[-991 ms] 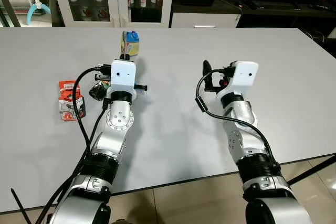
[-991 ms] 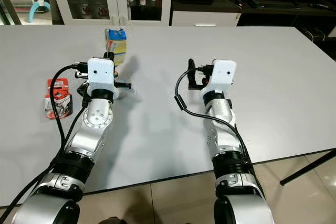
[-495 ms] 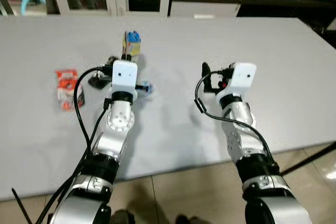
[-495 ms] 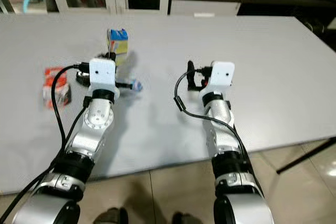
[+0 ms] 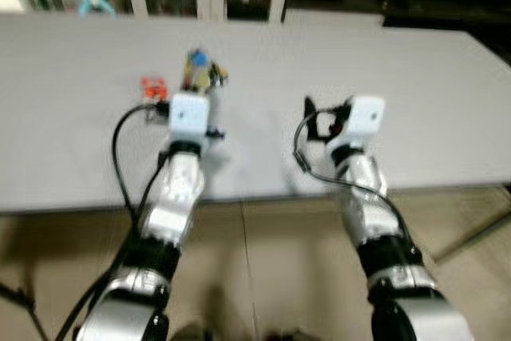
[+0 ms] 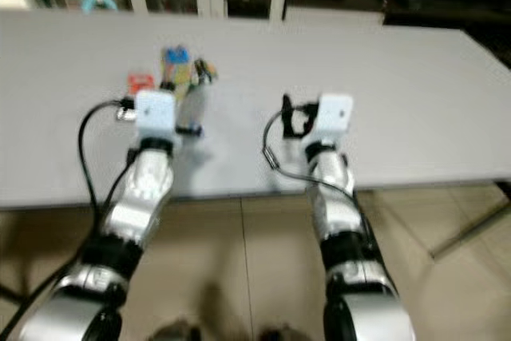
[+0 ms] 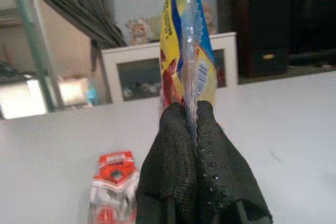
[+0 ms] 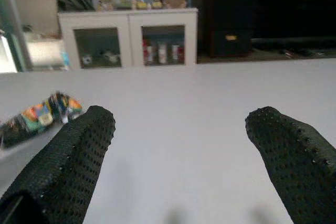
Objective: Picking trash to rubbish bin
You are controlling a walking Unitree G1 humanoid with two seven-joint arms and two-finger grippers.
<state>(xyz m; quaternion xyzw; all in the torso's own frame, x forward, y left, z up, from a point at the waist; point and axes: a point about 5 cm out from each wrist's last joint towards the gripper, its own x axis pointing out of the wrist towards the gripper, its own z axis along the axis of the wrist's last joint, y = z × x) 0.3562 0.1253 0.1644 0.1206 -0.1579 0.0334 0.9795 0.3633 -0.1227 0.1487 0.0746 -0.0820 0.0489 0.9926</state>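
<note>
The left gripper (image 7: 190,116) has its two black fingers (image 7: 173,145) pressed together on the edge of a yellow and blue snack packet (image 7: 185,40), which stands up on edge from between them, lifted off the grey surface (image 5: 415,77). In the blurred head views this packet (image 5: 198,69) shows just beyond the white wrist block of the left arm, over the left part of the surface. Just left of it and a little nearer lies a red and white wrapper (image 7: 113,184), flat on the surface and apart from the gripper; in the head view it is a small red patch (image 5: 152,85). The right gripper (image 8: 181,140) hovers over the middle of the surface with its fingers (image 8: 79,150) spread wide and nothing between them. A crumpled, many-coloured wrapper (image 8: 39,116) lies on the surface off to the left of it. White cabinets with glass doors (image 8: 128,38) stand beyond the far edge of the surface, and tiled floor (image 5: 263,277) shows under the near edge
</note>
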